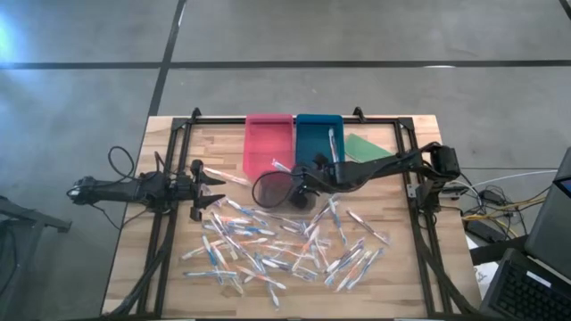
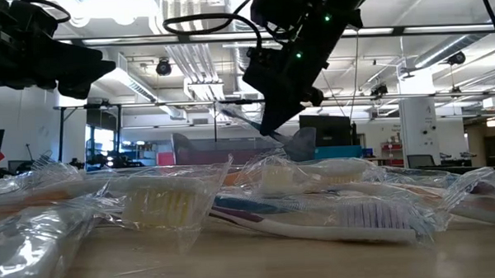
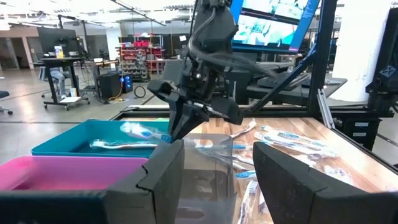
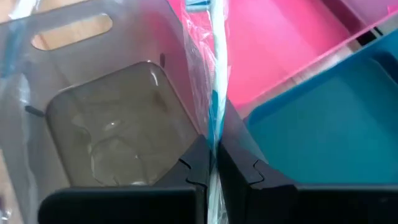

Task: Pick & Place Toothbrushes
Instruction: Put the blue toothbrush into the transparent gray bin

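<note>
Pinched in the right tool [image 4: 214, 163]: one wrapped toothbrush [image 4: 216, 93], held above the clear bin, in front of the pink tray [image 1: 268, 143] and teal tray [image 1: 318, 138]. Could slip on slick wrap, missing either. Left tool [image 1: 214, 189] spread, waiting beside the heap on the surface [image 1: 410, 276].

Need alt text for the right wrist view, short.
The right gripper has its jaws shut on a wrapped toothbrush with blue accents. Behind it lie a pink tray, a teal tray and a clear bin on the wooden table.
</note>
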{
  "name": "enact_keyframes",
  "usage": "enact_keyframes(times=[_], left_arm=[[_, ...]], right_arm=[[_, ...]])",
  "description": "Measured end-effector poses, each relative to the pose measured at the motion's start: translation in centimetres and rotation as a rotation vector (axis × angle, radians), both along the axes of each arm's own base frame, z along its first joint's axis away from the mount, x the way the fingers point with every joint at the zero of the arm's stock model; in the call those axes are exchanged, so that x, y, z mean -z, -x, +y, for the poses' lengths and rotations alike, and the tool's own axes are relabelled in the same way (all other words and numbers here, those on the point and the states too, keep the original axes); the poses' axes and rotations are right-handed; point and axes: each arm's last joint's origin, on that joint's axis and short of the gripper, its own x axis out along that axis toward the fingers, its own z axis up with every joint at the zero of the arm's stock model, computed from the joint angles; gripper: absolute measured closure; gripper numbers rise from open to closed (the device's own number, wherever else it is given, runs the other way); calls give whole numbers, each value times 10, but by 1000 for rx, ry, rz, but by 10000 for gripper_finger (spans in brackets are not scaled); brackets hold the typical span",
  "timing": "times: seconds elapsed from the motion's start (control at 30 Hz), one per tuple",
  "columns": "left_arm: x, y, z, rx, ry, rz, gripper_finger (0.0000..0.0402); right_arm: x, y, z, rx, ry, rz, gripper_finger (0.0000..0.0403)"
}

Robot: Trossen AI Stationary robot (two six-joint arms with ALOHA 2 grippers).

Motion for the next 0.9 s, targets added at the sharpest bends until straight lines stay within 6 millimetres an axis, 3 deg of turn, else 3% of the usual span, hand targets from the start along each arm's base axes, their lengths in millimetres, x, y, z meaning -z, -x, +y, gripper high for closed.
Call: enact_keyframes(times=[0.37, 0.9], left_arm=[[0, 0, 0, 0, 0, 1, 204], [0, 0, 0, 0, 0, 0, 204]], right_arm=[[7, 8, 0, 14, -3, 78, 390], [-10, -3, 1, -23, 21, -82, 390]])
